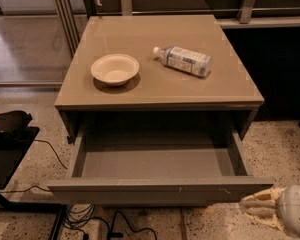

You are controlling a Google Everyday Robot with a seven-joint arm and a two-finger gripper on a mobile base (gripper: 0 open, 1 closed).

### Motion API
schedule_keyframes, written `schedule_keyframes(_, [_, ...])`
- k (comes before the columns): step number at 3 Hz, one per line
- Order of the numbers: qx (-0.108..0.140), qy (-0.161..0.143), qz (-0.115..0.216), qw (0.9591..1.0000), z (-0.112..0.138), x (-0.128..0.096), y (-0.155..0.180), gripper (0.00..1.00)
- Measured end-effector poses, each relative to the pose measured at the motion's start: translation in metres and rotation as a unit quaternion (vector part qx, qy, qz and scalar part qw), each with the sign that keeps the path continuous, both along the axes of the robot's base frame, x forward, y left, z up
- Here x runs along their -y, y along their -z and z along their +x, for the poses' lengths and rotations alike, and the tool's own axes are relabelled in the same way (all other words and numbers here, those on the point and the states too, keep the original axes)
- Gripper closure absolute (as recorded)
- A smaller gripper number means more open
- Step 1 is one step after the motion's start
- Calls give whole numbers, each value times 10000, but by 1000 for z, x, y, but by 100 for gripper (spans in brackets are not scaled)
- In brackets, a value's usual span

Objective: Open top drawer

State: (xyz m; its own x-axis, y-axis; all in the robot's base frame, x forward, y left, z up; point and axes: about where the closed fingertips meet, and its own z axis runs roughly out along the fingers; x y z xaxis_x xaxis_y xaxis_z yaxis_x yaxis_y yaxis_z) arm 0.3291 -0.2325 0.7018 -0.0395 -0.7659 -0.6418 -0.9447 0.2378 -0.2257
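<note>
Below the counter (150, 36) top, the top drawer (160, 189) stands pulled well out, its grey inside showing; on the counter sit a pale bowl (115, 69) and a plastic bottle (182, 60) lying on its side, apart. Low at right, just beside the drawer's front right corner, the claw (247, 207) is shut, grasping nothing.

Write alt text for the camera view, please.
The top drawer stands pulled wide open, showing its grey inside. The gripper sits low by the drawer's front right corner. A bowl and a bottle on its side rest on the cabinet top.
</note>
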Motion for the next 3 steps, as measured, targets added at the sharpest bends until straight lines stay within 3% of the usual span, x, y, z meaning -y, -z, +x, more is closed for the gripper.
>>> schedule_keyframes(2, [8,24,-7,10000,-4,3,0,58])
schedule_keyframes(3, [16,-88,-80,9999,17,-10,4,35])
